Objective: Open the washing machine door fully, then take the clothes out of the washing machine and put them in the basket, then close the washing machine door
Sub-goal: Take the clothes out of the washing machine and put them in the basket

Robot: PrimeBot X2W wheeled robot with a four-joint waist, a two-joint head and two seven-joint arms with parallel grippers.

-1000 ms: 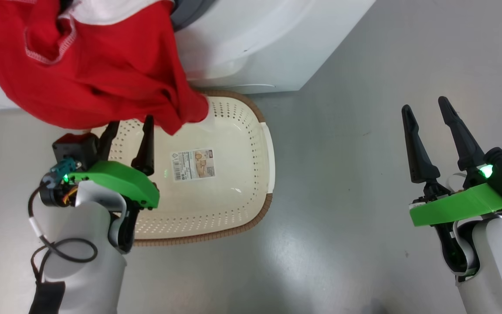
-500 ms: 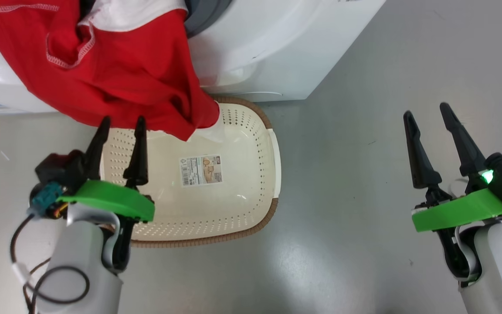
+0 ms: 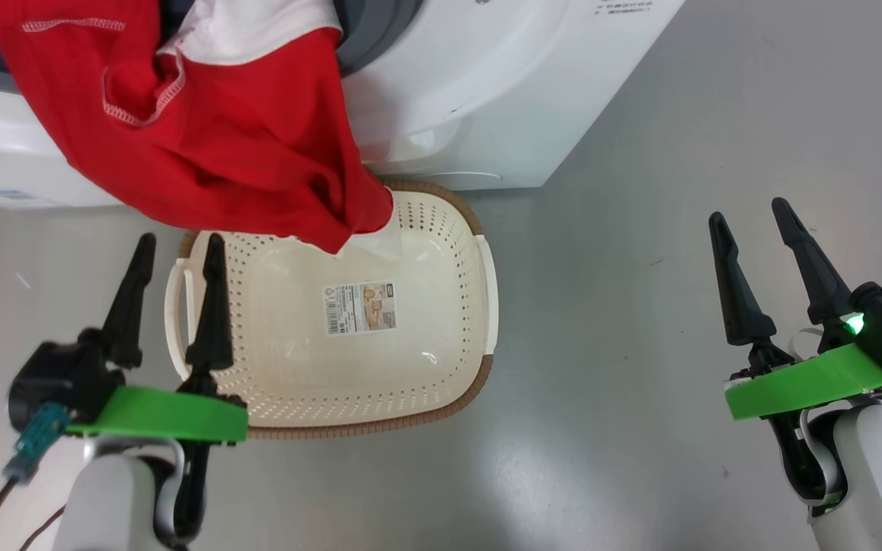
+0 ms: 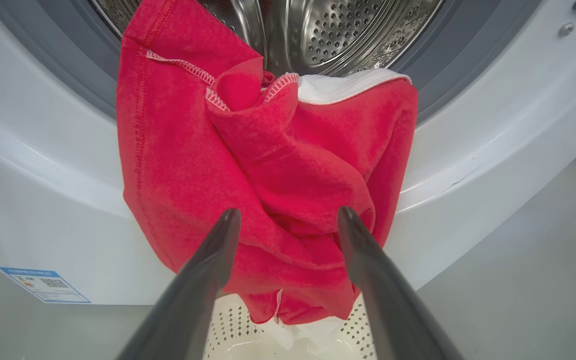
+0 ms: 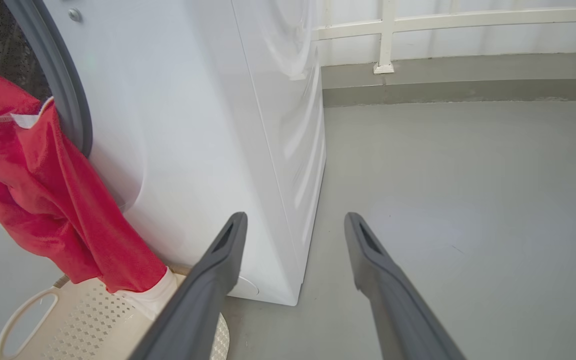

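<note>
- Grey glossy floor lies under everything.
- Jaws of the left gripper are spread and empty. They hang above the left end of the basket and point at the clothes.
- Jaws of the right gripper are spread and empty, above bare floor, well apart from the basket.
- Red, white-trimmed clothes hang from the mouth of the washing machine. Their lowest tip dips into the basket's far side.
- Basket stands just beside the machine's front.
</note>
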